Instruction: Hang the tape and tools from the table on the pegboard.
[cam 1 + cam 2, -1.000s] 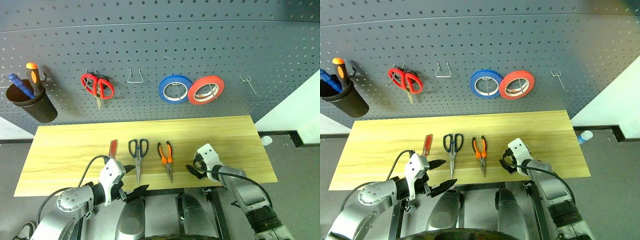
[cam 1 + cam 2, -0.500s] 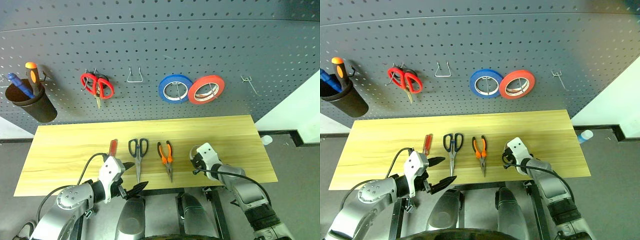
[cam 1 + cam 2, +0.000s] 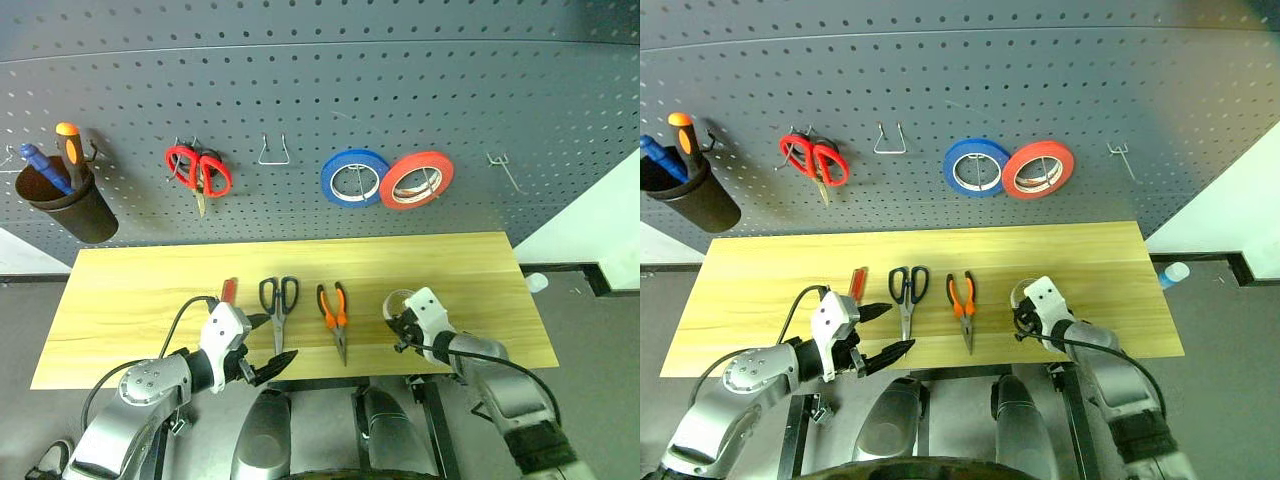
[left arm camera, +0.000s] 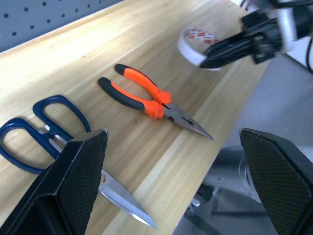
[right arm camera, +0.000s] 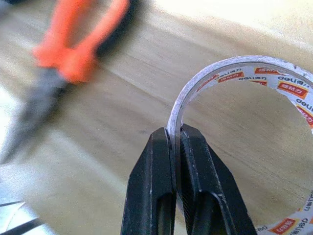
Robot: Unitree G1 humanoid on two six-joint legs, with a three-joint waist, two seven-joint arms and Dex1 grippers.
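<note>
My right gripper [image 5: 174, 133] is shut on the rim of the tape [image 5: 230, 68], a whitish ring tilted just above the table [image 3: 140, 290] near its front right edge. Left of the tape [image 3: 397, 302] lie the orange-and-black pliers [image 3: 333, 310], the dark-handled scissors [image 3: 278, 298] and the red-handled screwdriver [image 3: 228, 291], side by side. At the table's front edge my left gripper [image 3: 270, 342] is open and empty, just in front of the screwdriver and scissors. The dark grey pegboard [image 3: 300, 90] rises behind the table.
On the pegboard hang a black cup [image 3: 70, 205] holding blue and orange-handled tools, red scissors [image 3: 200, 170], a blue roll [image 3: 353, 178] and a red-orange roll [image 3: 415, 180]. A bare wire hook [image 3: 273, 152] sits between scissors and rolls, another hook [image 3: 500, 165] at far right.
My right gripper has shut on the tape's rim and lifted it a little. My left gripper has edged a little towards the pegboard, still open.
</note>
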